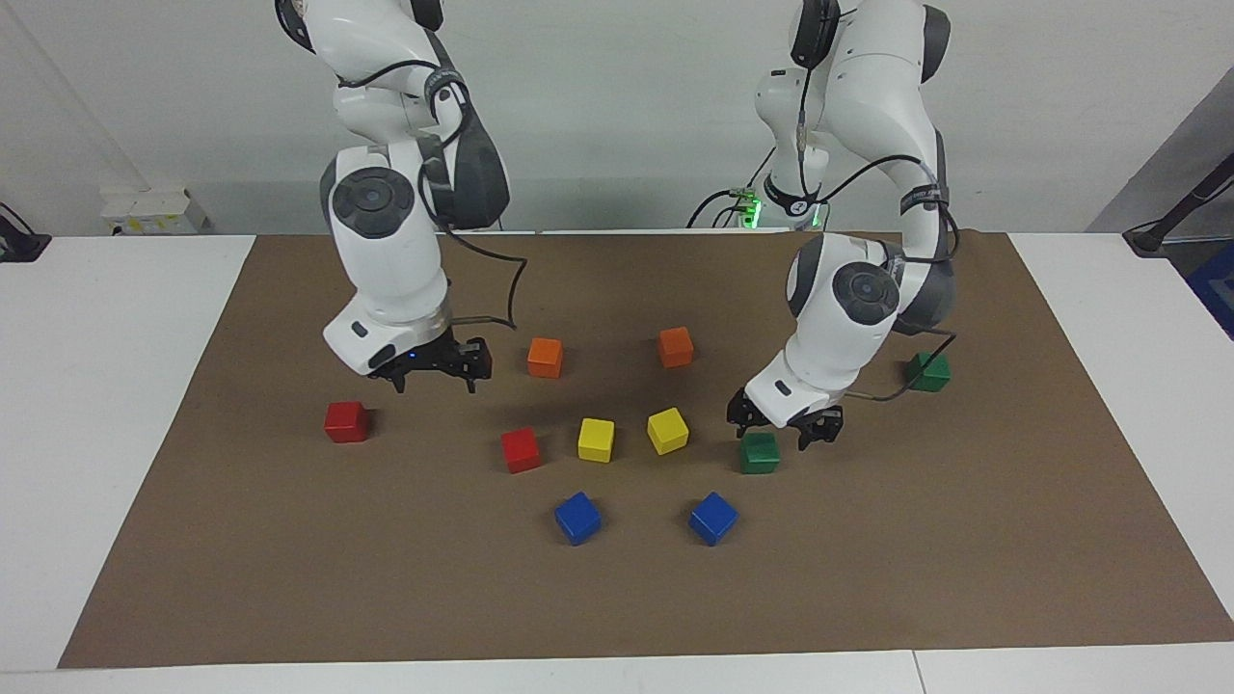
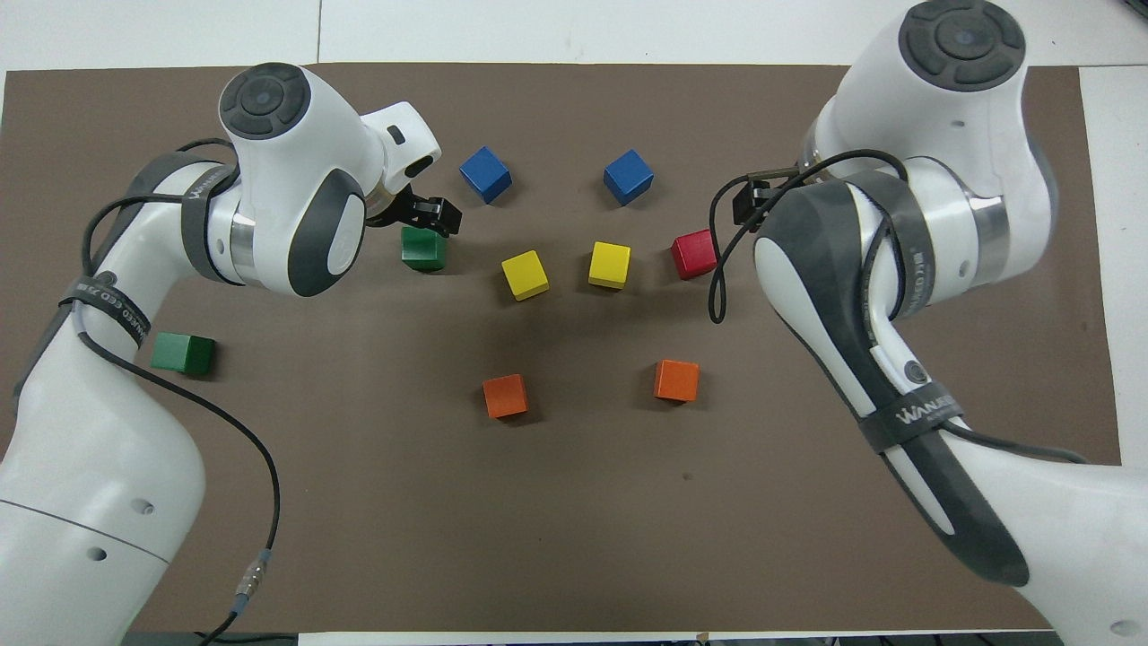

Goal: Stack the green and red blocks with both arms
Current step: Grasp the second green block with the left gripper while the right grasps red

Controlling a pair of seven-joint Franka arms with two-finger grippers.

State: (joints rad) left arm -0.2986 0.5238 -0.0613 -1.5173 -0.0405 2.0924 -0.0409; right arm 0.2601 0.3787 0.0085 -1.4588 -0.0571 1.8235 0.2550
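Two green blocks and two red blocks lie on the brown mat (image 1: 289, 578). My left gripper (image 1: 783, 429) is open, low over one green block (image 1: 759, 451), which sits beside the yellow cubes; both also show in the overhead view, the gripper (image 2: 420, 215) and the block (image 2: 423, 248). The other green block (image 1: 929, 371) (image 2: 184, 353) lies nearer the robots at the left arm's end. My right gripper (image 1: 434, 374) is open and empty, up over the mat between a red block (image 1: 345, 421) and an orange cube. The other red block (image 1: 521, 449) (image 2: 694, 254) lies beside the yellow cubes.
Two orange cubes (image 1: 545, 357) (image 1: 676, 346) lie nearer the robots, two yellow cubes (image 1: 596, 439) (image 1: 667, 430) in the middle, two blue cubes (image 1: 577, 517) (image 1: 713, 518) farthest. In the overhead view the right arm hides one red block.
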